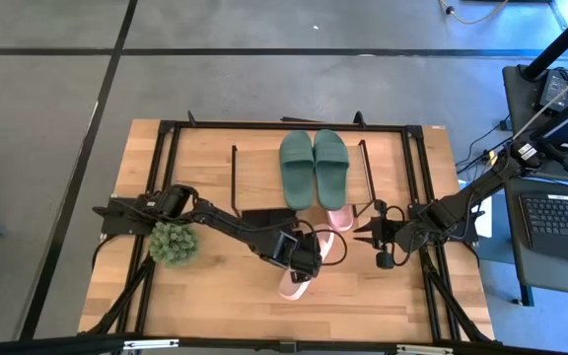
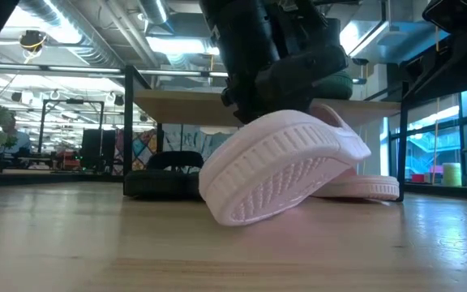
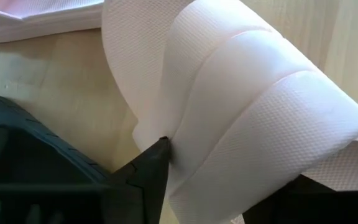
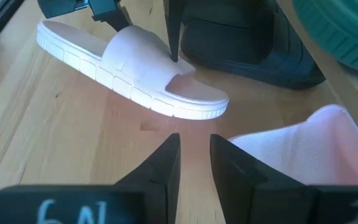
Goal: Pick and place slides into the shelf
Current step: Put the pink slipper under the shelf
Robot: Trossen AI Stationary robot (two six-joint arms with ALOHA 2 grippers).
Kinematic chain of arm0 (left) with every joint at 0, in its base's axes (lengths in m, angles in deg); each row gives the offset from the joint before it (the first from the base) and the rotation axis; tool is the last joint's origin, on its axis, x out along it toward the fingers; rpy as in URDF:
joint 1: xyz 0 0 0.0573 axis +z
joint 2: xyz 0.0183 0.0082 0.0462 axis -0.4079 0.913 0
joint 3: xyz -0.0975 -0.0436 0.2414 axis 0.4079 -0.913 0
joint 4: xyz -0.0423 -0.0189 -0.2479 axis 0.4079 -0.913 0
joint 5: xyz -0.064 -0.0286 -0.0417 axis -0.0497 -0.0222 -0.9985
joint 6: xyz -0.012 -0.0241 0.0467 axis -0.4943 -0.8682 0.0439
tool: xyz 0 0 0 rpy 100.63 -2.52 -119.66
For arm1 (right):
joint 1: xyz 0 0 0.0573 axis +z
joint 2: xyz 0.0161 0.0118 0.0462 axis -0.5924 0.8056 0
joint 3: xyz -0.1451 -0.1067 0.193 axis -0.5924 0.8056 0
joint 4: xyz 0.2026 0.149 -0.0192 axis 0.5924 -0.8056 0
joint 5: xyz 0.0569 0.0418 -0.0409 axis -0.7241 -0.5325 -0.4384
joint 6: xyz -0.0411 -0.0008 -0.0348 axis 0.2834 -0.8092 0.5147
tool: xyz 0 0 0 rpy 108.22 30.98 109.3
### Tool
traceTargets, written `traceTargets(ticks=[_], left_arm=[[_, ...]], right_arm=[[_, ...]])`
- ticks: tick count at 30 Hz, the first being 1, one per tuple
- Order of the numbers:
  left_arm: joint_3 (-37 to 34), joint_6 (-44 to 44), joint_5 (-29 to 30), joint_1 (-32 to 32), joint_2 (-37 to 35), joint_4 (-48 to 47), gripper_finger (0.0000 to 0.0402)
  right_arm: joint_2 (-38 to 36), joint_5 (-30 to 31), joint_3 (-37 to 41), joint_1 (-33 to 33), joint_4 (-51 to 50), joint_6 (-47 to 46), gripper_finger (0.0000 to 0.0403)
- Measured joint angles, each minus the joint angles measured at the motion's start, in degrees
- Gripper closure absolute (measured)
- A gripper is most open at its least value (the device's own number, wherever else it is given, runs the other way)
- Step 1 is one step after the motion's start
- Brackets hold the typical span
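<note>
From above, the left gripper (image 1: pixel 307 264) reaches across the tabletop (image 1: pixel 215 296) to a pink slide (image 1: pixel 295 284) at the front; dark green slides (image 1: pixel 315 167) sit on the shelf (image 1: pixel 264 158). The right gripper (image 1: pixel 375 235) waits beside.

At table height, the slide tips on edge, sole showing; it looks light, soft, springy foam.

The left wrist view shows fingers (image 3: pixel 148 171) spread around the wide strap (image 3: pixel 247 124), the best hold.

The right wrist view shows narrowly parted, empty fingers (image 4: pixel 166 163) near the other pink slide (image 4: pixel 132 68).

Both arms (image 1: pixel 215 222) are finished in black, with loose cables seen alongside. The right gripper (image 4: pixel 194 165) has tapered dark fingers. Pale "6A" lettering is noted there.
</note>
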Motion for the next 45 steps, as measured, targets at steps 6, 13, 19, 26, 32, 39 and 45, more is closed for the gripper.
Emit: traceTargets(ticks=[6, 13, 19, 26, 32, 39, 45], left_arm=[[0.01, 0.07, -3.80, 0.23, 0.00, -0.01, 0.0242], [1.69, 1.51, -5.95, 0.37, 0.02, -0.36, 0.0237], [4.84, 4.87, -8.94, 0.13, 0.13, -1.55, 0.0233], [5.17, 5.11, -12.03, 0.33, 0.13, -2.51, 0.0233], [5.37, 2.82, -14.15, 0.51, 0.03, -7.03, 0.0233], [5.37, 2.91, -13.01, -0.08, 0.00, -7.58, 0.0233], [5.37, 2.55, -12.47, -0.11, 0.00, -7.56, 0.0233]], right_arm=[[0.00, 0.00, 0.00, 0.00, 0.00, 0.00, 0.0314], [0.00, 0.00, 0.00, -0.02, 0.00, 0.02, 0.0314], [0.00, 0.00, 0.00, -0.02, -0.01, 0.02, 0.0314], [0.00, 0.00, 0.00, -0.02, -0.04, 0.02, 0.0314], [0.00, 0.00, 0.00, -0.02, -0.04, 0.04, 0.0314], [0.00, 0.00, 0.00, -0.02, -0.04, 0.02, 0.0314], [0.00, 0.00, 0.00, -0.02, -0.04, -0.02, 0.0314]])
